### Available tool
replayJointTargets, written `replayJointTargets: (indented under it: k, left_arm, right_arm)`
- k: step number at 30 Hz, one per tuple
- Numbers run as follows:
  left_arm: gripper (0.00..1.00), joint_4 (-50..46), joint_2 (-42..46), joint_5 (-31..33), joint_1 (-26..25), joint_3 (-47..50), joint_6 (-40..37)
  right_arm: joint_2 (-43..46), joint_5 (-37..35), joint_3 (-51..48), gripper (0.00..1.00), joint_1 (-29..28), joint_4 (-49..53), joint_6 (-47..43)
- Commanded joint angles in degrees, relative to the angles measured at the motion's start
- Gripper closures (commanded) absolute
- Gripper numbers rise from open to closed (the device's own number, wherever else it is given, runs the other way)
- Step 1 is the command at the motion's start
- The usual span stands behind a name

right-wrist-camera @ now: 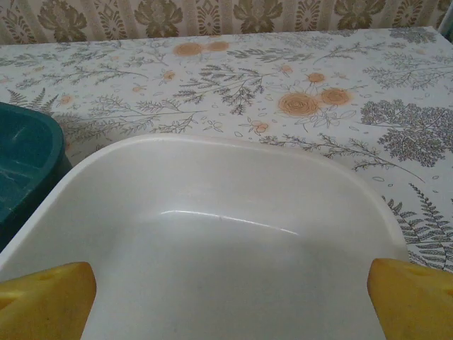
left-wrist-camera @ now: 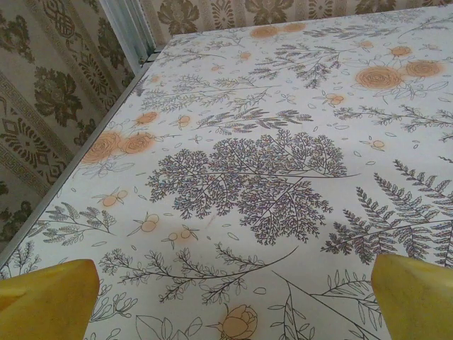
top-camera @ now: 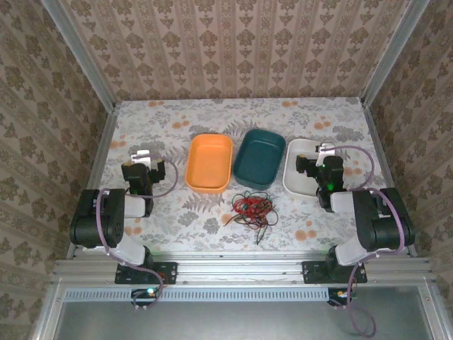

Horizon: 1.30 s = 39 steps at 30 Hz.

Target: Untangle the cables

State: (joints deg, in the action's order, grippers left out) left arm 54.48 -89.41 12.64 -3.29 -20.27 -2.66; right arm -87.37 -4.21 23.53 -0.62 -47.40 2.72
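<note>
The cables (top-camera: 251,208) lie as one tangled heap of thin red, black and green wires on the flowered cloth near the table's front edge, between the two arms. My left gripper (top-camera: 144,156) hovers at the left of the table, well apart from the heap. Its yellow fingertips (left-wrist-camera: 46,301) stand wide open over bare cloth with nothing between them. My right gripper (top-camera: 323,151) hangs over the white tray (top-camera: 296,170), to the right of the heap. In the right wrist view it (right-wrist-camera: 230,304) is open above the empty white tray (right-wrist-camera: 212,142).
An orange tray (top-camera: 209,161) and a dark teal tray (top-camera: 260,158) sit side by side behind the heap, with the white tray to their right. The teal tray's corner (right-wrist-camera: 25,156) shows left of the white one. A metal frame post (left-wrist-camera: 131,28) edges the table's left side.
</note>
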Motion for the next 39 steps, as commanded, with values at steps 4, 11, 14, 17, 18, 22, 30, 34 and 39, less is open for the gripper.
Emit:
replayJointTargets:
  k: [4,11,14,17,18,22,30,34,39]
  left_arm:
    - [0.0,1.51,-0.24,0.31,-0.09,-0.96,-0.24]
    - [0.0,1.5,-0.29,0.33,-0.14,-1.0,-0.24]
    - [0.0,1.55,-0.24,0.36,-0.14,-0.97,-0.24]
    - [0.0,1.51,-0.27,0.35,-0.12,-1.03,-0.24]
    - [0.0,1.52,-0.24,0.36,-0.12,-0.97,-0.2]
    - [0.0,1.51,-0.24,0.31,-0.14,-1.0,-0.21]
    - [0.0,1.31,-0.14,-0.1,0.13,-1.13,-0.18]
    - [0.0,-13.41,8.26,9.52,-3.67,-6.16,-1.87]
    - [0.0,-17.53,13.84,28.44,-12.71,-10.18,-6.61]
  right_arm:
    - [-0.24,0.46,0.2,0.0,-0.17,-0.68,-0.84]
    - [-0.18,0.51,0.2,0.0,-0.17,-0.68,-0.87]
    - [-0.23,0.51,0.21,0.0,-0.17,-0.69,-0.81]
    - [-0.29,0.49,0.2,0.0,-0.17,-0.75,-0.83]
    - [-0.18,0.48,0.2,0.0,-0.17,-0.68,-0.86]
    - [-0.17,0.52,0.16,0.0,-0.17,-0.77,-0.79]
    - [-0.02,1.78,0.44,0.0,0.45,-0.45,-0.44]
    - [7.31,-4.3,13.7,0.04,-0.08,30.64,3.78]
    - [15.2,-15.51,22.5,0.11,-6.08,51.79,10.91]
